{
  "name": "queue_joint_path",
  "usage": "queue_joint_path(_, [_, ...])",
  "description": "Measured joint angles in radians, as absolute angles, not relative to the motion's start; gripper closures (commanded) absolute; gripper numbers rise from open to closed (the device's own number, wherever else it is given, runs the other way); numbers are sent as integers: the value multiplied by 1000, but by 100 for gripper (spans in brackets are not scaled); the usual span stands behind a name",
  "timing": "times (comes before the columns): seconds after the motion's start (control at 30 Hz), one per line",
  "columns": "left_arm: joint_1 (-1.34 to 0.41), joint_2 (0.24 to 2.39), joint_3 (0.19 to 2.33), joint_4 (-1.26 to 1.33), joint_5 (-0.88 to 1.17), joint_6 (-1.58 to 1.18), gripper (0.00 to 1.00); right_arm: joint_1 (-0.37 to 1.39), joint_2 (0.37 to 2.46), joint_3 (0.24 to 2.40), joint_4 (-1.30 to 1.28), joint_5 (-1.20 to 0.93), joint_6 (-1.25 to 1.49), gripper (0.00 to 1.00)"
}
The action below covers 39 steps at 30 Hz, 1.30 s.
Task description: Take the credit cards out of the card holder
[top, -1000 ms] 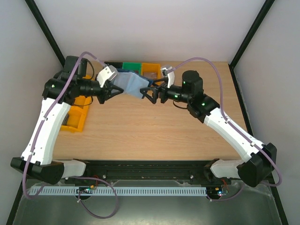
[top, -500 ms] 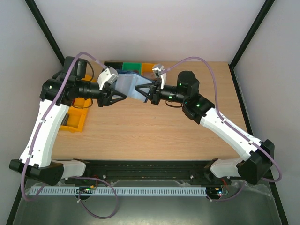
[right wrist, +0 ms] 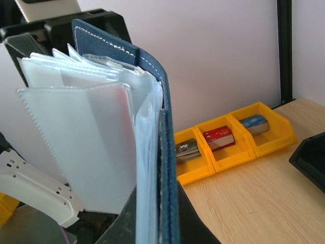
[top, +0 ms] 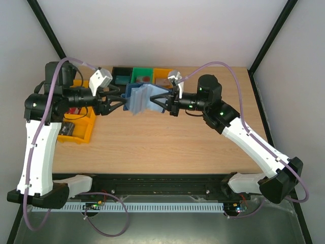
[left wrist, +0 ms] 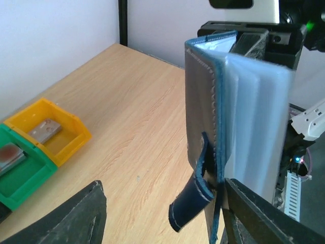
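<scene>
Holding the card holder [top: 138, 99] up in the air btwn my two hands, above the table [top: 152, 142]. My right gripper [top: 158, 103] is pressed together on the holder's edge nearest it. In the right wrist view the navy cover and a fan of clear sleeves [right wrist: 86, 137] stick out of its jaws.

My left gripper [top: 123, 100] is spread and pinches nothing. In the left wrist view its fingers [left wrist: 76, 218] sit wide apart low in frame, w/ the holder directly ahead of them and nearer the finger on the right of that view. Can't tell if the hanging snap tab [left wrist: 190, 203] touches that finger.

Key relation: the holder stands on edge, long axis roughly level, and is edge-on to my left hand, w/ the cover on the left of that view and the sleeves on the right. The left hand is the free one and sits just beside the holder, so I judge it's the one to reach in while the right acts as clamp. It'd need to close on one sleeve or card, not the whole bundle.

Credit cards: none I can make out inside the sleeves, which look pale and blurred. Beyond my right hand, down on the table, yellow bins [right wrist: 223, 152] hold a few loose cards [right wrist: 218, 137].
</scene>
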<state>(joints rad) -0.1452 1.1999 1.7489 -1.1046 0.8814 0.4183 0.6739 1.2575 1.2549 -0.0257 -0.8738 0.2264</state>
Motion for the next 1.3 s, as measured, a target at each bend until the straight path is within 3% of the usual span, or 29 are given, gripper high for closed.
queue_joint_path(0.3, [-181,1240,1737,-1118,935,450,1,674,1287,1310,-46,-854,239,98])
queue_joint_path(0.63, [-207,1237,1749,-1117,973,466,0,674,1353,1372,-90,-814,276,98])
queue_joint_path(1.0, [-427,1358,1742,-906,590,252,1,680,1418,1420,-97,-698,376,98])
queue_joint_path(1.3, [-461,1417,1767,-850,425,203,3,687,1448,1432,-112,-669,400,98])
